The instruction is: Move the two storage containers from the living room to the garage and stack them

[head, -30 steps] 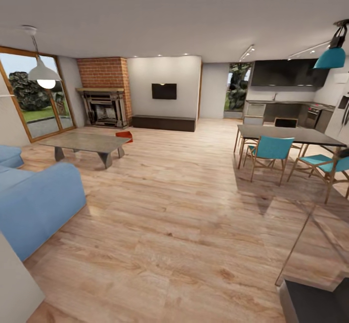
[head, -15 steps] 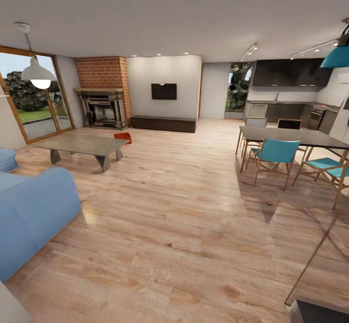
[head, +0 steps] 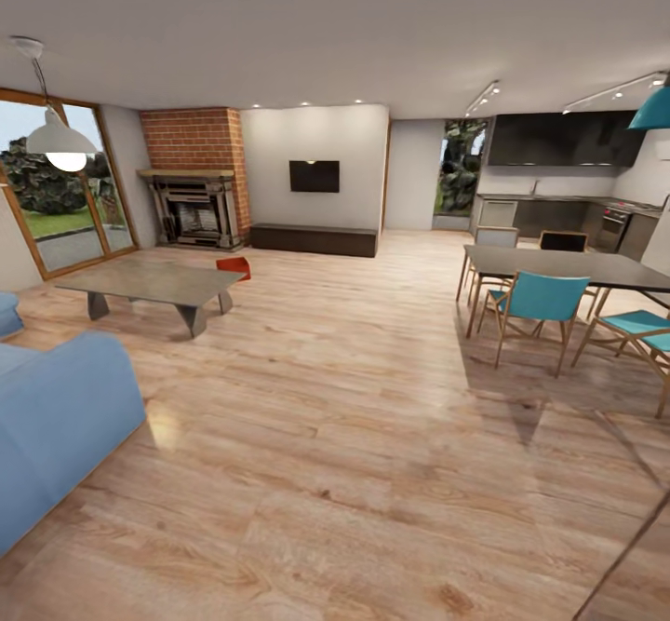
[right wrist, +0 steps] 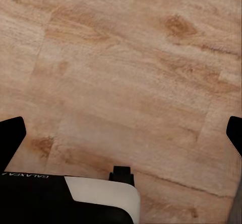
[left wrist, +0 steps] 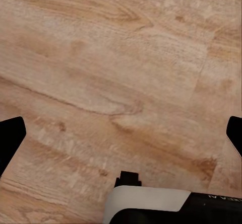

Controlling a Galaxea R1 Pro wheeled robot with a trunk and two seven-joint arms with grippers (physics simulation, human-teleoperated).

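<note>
I am in the living room, on light wood plank flooring point(head: 354, 435). One red-orange storage container point(head: 234, 267) sits on the planks far ahead, just past the far corner of the grey low table point(head: 154, 281); the table hides its lower part. In the left wrist view my left gripper point(left wrist: 121, 133) hangs above bare planks with its dark fingertips point(left wrist: 10, 138) spread wide and nothing between them. My right gripper point(right wrist: 121, 133) is likewise open over bare planks in the right wrist view. Both are far from the container.
A blue sofa point(head: 56, 416) stands at the near left. To the right are a dark dining table point(head: 568, 267) and teal chairs point(head: 540, 300). A brick fireplace point(head: 195, 202) and a low TV bench point(head: 314, 237) line the far wall. A broad strip of wood floor runs between them.
The whole head view has shifted: the camera has moved forward into the room, so the sofa slides off to the left and the low table and container sit slightly lower in frame.
</note>
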